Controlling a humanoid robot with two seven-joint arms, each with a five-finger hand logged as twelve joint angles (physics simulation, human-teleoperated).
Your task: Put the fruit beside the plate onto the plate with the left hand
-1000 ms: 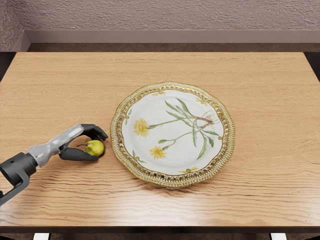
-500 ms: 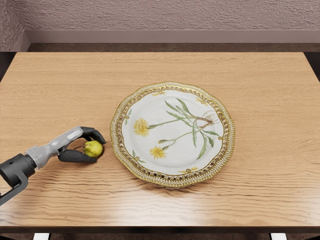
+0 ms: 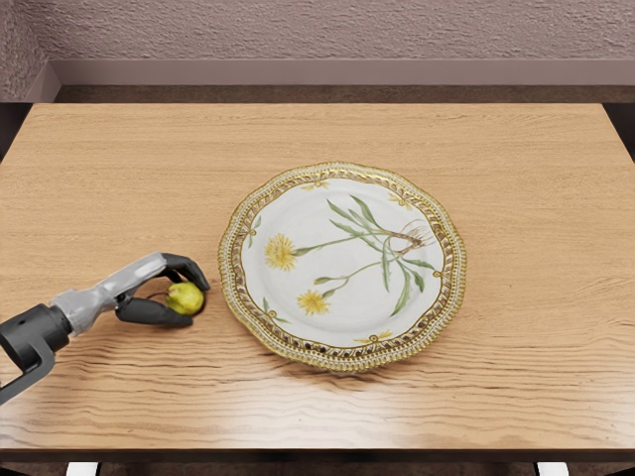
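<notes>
Fruit (image 3: 186, 297) count: one, beside one plate (image 3: 231, 260), with one hand in view. It is small and yellow-green, pear-like, with a thin brown stem. The left hand (image 3: 154, 288) grasps it, dark fingers curled over the top and thumb beneath, just left of the plate's gilt rim. The surface (image 3: 119, 169) is light grained wood, and a mauve textured wall stands behind it.

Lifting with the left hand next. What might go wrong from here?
1. The fruit is small and round, held between curled fingers of the left robot hand; it may slip or roll away on lifting.
2. The plate has a raised rim close beside the fruit; a low carry might clip that rim.
</notes>
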